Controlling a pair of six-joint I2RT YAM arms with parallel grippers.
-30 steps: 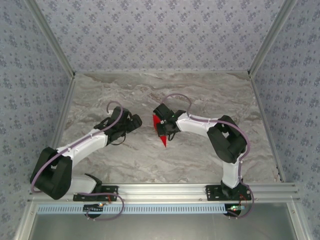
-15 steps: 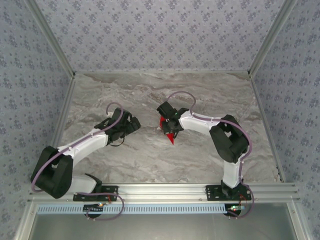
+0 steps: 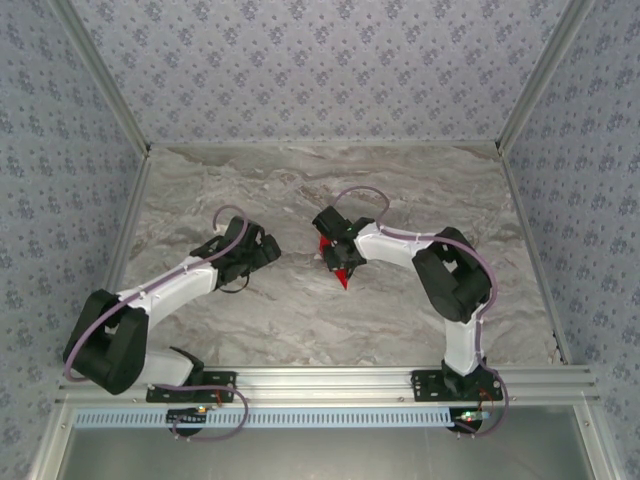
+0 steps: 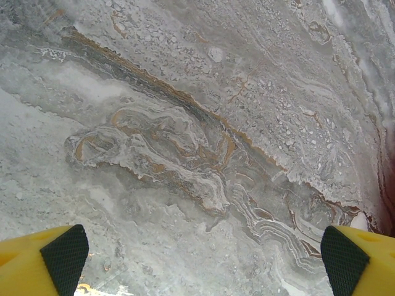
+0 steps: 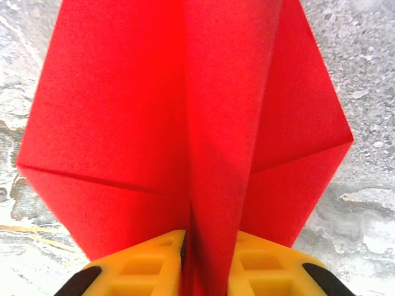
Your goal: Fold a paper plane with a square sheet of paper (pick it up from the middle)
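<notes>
Since a second ago, the paper plane (image 3: pixel 341 274) is swung slightly to the right with the right gripper (image 3: pixel 336 252), and less red is seen from above. Left arm is left almost as it was.

At the near edge, a metal rail (image 3: pixel 330 378) is seen with both arm bases bolted on it. Both arms are stretched inward over the marble table (image 3: pixel 300 320), wrists bent toward the middle.

Left gripper (image 3: pixel 266 246) is held over bare marble, well apart from the red paper. In the left wrist view the left gripper (image 4: pixel 203 259) is spread wide: yellow fingers (image 4: pixel 46 259) with black pads are seen at the two bottom corners, with nothing held between them, only grey veined stone below.

Right gripper is placed just right of the table's middle. From above, the plane is seen poking out beneath it, sharp tip pointed toward the near edge. In the right wrist view the right gripper (image 5: pixel 207 265) is partly open around the plane (image 5: pixel 185 123): the centre ridge is seen between the yellow fingers (image 5: pixel 148 265), and two creased wings are fanned out left and right beyond them. Whether the paper is touching the marble cannot be told.

Beyond the table, patterned grey walls (image 3: pixel 320 70) are seen on three sides.
</notes>
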